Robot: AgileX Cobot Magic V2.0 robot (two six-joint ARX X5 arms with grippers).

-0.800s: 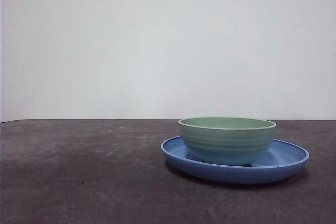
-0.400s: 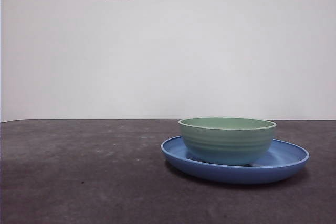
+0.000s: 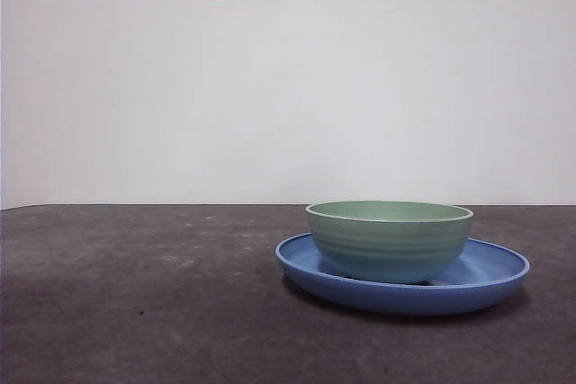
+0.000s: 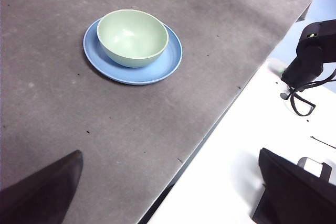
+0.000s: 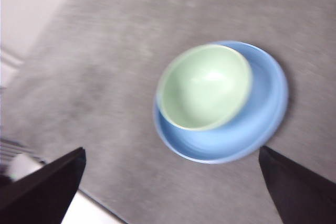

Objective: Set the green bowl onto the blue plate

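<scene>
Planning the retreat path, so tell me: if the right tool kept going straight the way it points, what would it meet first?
Probably the green bowl sitting on the blue plate; nothing else shows between the open jaws, though blur leaves depth unclear.

Soft, even light fills the front view, sharp throughout, with a faint shadow beneath the blue plate [image 3: 402, 287] on the surface [image 3: 135, 294]. The left wrist view is crisp and bright at right. The right wrist view is smeared by motion blur, softening the green bowl [image 5: 203, 86].
</scene>
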